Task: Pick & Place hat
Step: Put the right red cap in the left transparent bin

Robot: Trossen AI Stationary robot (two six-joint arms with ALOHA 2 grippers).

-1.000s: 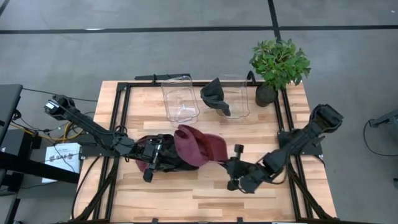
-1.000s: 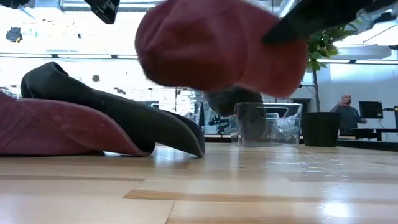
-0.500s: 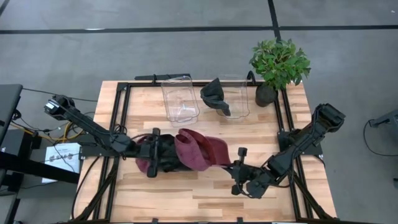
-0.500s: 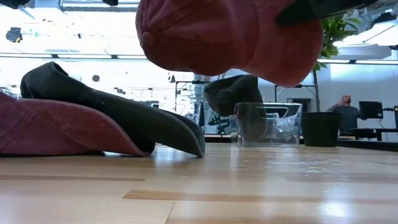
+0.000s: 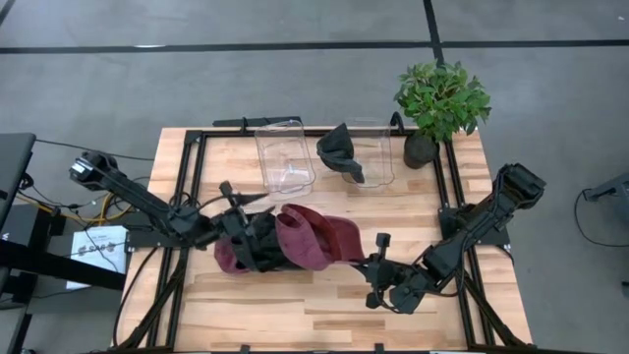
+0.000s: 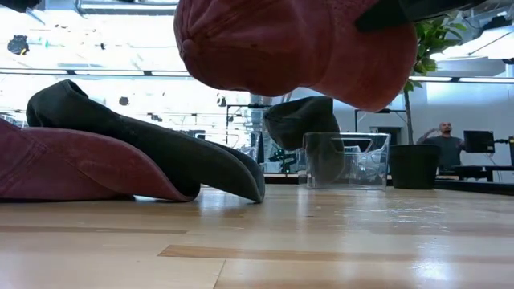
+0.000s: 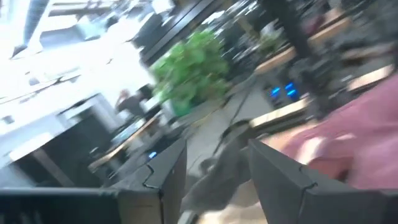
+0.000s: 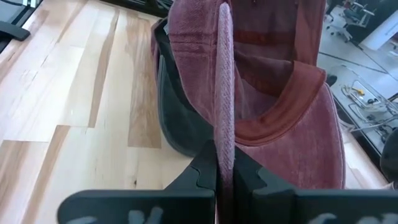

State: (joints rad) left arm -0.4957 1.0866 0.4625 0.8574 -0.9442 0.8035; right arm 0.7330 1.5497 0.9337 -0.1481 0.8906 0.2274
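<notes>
Evidently, step in hand: the carry phase, judging by a red hat [image 5: 316,237] held clear of the table [image 5: 324,313].
Right tool [image 8: 222,167]: clamped tight on the brim of the red hat, the fabric edge pinched between the two fingers, with no gap showing in the right wrist view.
Red hat: hung in the air over the middle of the table, its crown well above the wood in the low view.
Left tool [image 7: 214,180]: fingers stood apart with nothing between them; it sat at the left side of the hat pile.
Hats on the table: a dark hat [image 6: 152,148] lay over a second red hat [image 6: 76,167], both resting on the wood.
Bins: two clear bins [image 5: 285,157] stood at the far edge; the right one [image 5: 371,152] already held a dark hat [image 5: 340,152].
Plant: a potted plant [image 5: 440,98] stood just beside the right bin.
Next move, as a judgement: the right arm would need to stay where it is, holding the red hat, while the left tool comes over to the hat.
</notes>
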